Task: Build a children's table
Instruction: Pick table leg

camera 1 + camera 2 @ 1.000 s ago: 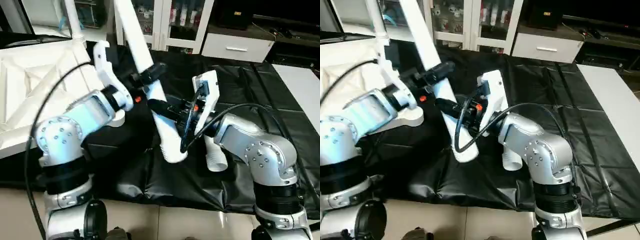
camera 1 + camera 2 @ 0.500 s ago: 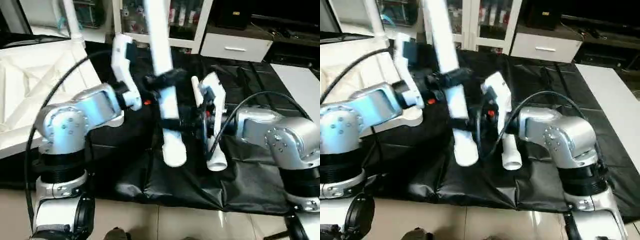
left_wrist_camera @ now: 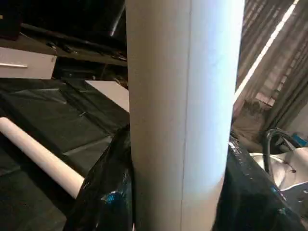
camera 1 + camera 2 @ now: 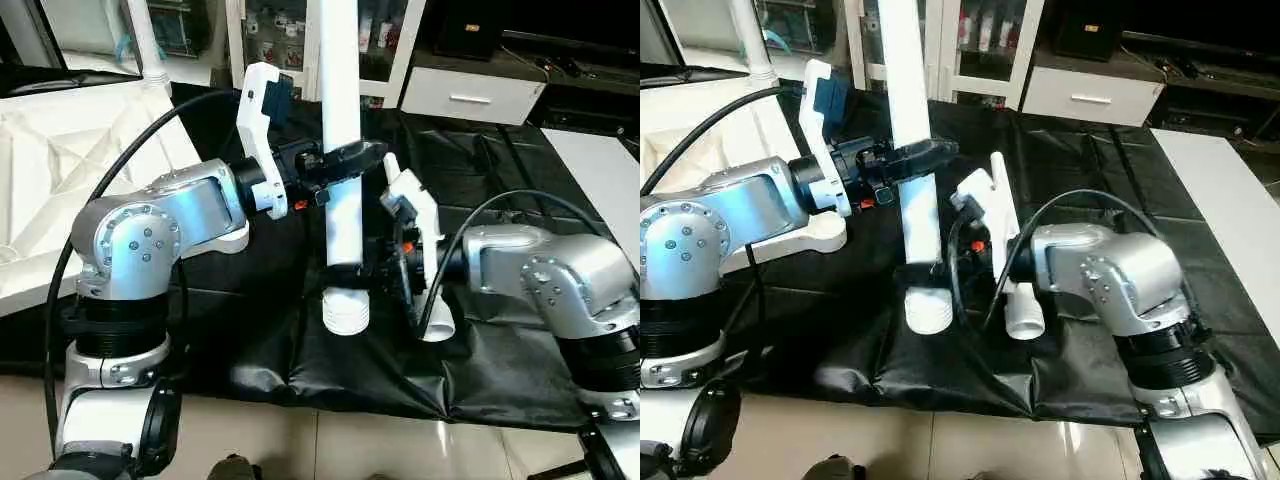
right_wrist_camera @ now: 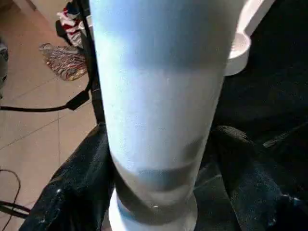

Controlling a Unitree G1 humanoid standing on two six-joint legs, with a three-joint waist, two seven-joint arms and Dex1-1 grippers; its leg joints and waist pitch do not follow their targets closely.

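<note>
Long tapered white plastic tube leg (image 4: 341, 170) upright at frame centre, ribbed wide end down near the black-covered tabletop (image 4: 520, 190).

Clamped at mid-height between the black fingers (image 4: 352, 155) of the left gripper (image 4: 343, 159), reaching in from the left. Lower down, flanked by the right gripper (image 4: 385, 262), fingers spread to either side; contact there cannot be told. No readable writing or brand anywhere. In the left wrist view, second white tube leg (image 3: 41, 156) lying flat on the black cover behind the held one; in the eye views, its open end beside the right gripper. Upper left of the left eye view: white ribbed plastic panel (image 4: 60, 170), X-braced underside up.
</note>
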